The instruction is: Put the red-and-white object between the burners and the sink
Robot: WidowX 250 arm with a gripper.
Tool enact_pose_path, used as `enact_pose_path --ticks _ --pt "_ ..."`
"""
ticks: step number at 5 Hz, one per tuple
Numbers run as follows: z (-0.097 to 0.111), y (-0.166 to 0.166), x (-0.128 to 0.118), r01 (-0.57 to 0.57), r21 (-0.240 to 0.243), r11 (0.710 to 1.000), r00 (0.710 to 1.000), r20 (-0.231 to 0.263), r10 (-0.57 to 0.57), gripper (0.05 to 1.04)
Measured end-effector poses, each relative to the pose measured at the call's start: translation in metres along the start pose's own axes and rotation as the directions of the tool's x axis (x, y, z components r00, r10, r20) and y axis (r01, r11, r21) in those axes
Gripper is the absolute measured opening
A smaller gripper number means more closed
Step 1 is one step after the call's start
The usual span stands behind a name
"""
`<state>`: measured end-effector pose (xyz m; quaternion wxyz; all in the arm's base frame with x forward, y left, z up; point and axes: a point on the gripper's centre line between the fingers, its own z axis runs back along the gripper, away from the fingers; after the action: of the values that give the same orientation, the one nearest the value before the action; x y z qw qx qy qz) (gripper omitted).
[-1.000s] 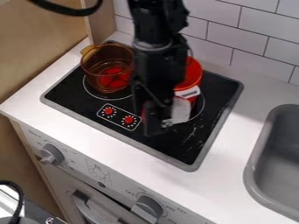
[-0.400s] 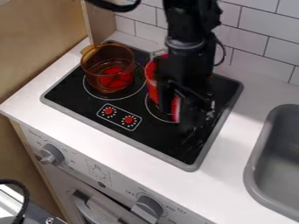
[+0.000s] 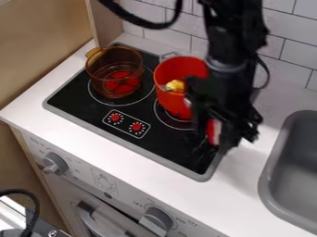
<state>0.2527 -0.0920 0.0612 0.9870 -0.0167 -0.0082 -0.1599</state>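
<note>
My gripper (image 3: 221, 139) hangs over the right edge of the stove, on the side toward the sink (image 3: 270, 169). It is shut on the red-and-white object (image 3: 212, 131), which shows as a red and pale patch beside the dark fingers; the rest of it is hidden behind them. The right burner (image 3: 162, 119) lies to the left of the object, partly under the red pot. Over the left burner (image 3: 96, 96) stands an amber pot.
The red pot (image 3: 168, 101) with a yellow thing (image 3: 175, 86) inside stands just left of the arm. The amber pot (image 3: 102, 74) is farther left. A white counter strip (image 3: 238, 178) runs between stove and sink, and a tiled wall (image 3: 282, 51) rises behind.
The gripper has moved right across the stove toward the sink, carrying the red-and-white object along. The red pot, earlier mostly behind the arm, is now largely uncovered.
</note>
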Motion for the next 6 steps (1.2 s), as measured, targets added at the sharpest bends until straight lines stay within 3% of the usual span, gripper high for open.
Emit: enact_pose_path --ticks 3,4,5,6 --pt "-0.024 -0.030 0.001 -0.082 0.035 0.996 0.997 0.013 0.081 0.644" --pt "-0.027 -0.027 -0.001 -0.073 0.053 0.996 0.997 0.025 0.071 0.926" --pt "-0.030 -0.024 -0.004 -0.053 0.057 0.997 0.999 0.012 0.052 1.001" --pt "-0.029 -0.019 -0.009 -0.035 0.054 0.998 0.999 -0.017 0.036 0.998"
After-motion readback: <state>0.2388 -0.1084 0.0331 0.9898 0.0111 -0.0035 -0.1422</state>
